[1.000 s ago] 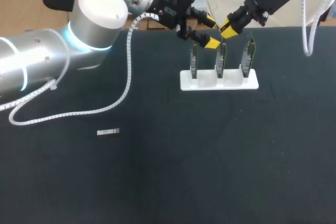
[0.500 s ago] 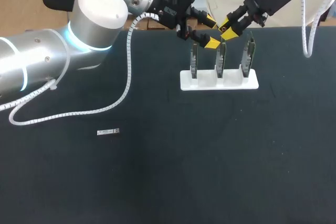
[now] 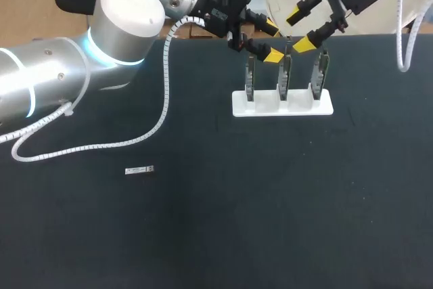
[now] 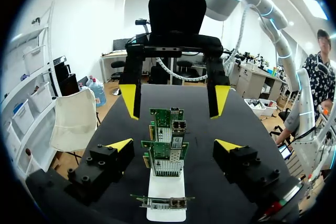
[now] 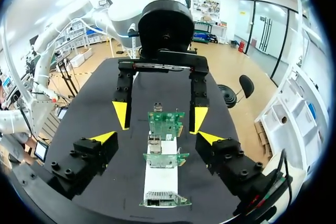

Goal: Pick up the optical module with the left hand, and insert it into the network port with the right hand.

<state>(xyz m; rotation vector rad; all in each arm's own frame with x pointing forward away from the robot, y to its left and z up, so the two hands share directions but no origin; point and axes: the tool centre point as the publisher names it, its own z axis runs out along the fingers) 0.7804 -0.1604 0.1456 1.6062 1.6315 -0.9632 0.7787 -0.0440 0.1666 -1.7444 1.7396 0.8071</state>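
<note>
A small silver optical module (image 3: 140,170) lies flat on the dark table, far from both grippers. A white stand (image 3: 282,104) holds three upright green network cards (image 3: 284,76). My left gripper (image 3: 272,42) hovers open just above the left and middle cards. My right gripper (image 3: 300,30) stands open above the middle and right cards, holding nothing. A thin grey piece (image 3: 287,47) sticks up from the middle card's top. In the left wrist view the cards (image 4: 167,158) stand between my left gripper's (image 4: 173,148) open fingers. In the right wrist view the cards (image 5: 160,159) sit between my right gripper's (image 5: 156,138) fingers.
The left arm's white cable (image 3: 101,143) droops onto the table at the left. The two grippers face each other closely over the stand. The table's far edge (image 3: 379,35) runs just behind the stand.
My right gripper has gone from nearly shut at the middle card's top to wide open, and has risen slightly up and to the right. The left arm has kept still.
</note>
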